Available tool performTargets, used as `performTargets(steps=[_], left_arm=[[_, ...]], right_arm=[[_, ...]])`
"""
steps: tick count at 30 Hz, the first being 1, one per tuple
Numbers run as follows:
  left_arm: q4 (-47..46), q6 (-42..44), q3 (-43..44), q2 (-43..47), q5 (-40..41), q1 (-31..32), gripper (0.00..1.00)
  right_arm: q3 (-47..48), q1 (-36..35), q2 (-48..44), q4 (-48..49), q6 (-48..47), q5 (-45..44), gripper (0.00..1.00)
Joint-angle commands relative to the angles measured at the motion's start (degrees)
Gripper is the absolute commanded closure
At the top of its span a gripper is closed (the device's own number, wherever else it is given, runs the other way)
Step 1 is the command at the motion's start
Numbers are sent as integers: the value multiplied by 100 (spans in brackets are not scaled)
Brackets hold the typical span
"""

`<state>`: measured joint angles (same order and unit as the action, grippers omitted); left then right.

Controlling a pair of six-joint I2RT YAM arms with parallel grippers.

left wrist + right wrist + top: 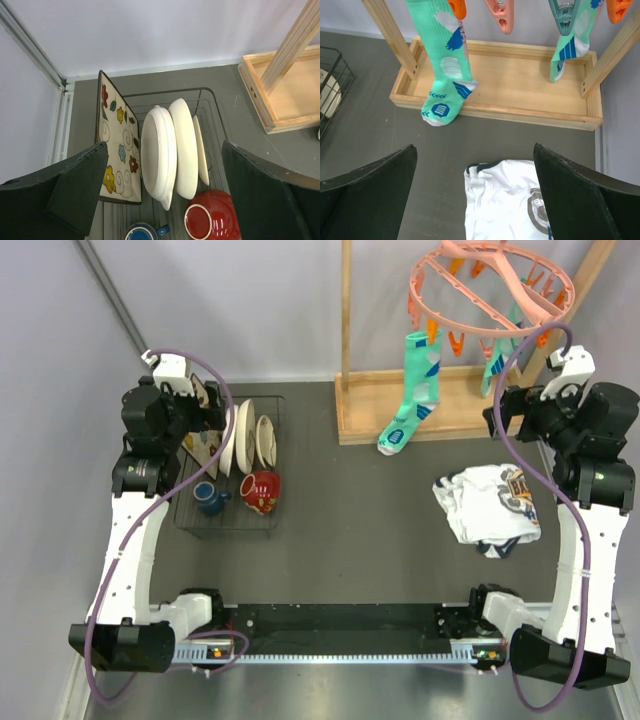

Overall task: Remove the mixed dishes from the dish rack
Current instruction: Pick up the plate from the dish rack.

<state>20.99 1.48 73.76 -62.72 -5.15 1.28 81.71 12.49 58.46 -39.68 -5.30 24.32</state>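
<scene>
The black wire dish rack (272,412) stands at the far left of the table. It holds the square cream floral plate (118,145), large cream dishes (159,155) upright on edge, the dark blue mug (208,498) and the red mug (262,490). The rack also shows in the left wrist view (210,105), with the red mug (212,222) and blue mug (142,233) at the bottom edge. My left gripper (165,195) is open and empty, raised above the dishes. My right gripper (475,200) is open and empty above a white T-shirt (507,200).
A wooden frame (430,405) with a pink peg hanger (490,285) stands at the back, with teal socks (412,390) hanging from it. The white T-shirt (490,505) lies crumpled on the right. A wall bounds the left side.
</scene>
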Motion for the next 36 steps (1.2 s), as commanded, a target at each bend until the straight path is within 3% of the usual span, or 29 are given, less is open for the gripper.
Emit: performTargets(steps=[1,11,15,25,36], left_arm=[[-280,55,-28,163,-48,4,1],[-315,90,-46,172,66,4,1],[-106,107,121,-12,670,4,1],[985,863,1298,-917,1911,-5,1],[1232,1742,1598,-1401,2097,-5,1]], right_arm=[[-24,-1,-115,242,11,144,1],[-50,-1,-124,250,29,179,1],[-68,-1,-150,242,20,214,1],[20,-1,17,4,-32,179,1],[-112,8,43,-5,-120,302,1]])
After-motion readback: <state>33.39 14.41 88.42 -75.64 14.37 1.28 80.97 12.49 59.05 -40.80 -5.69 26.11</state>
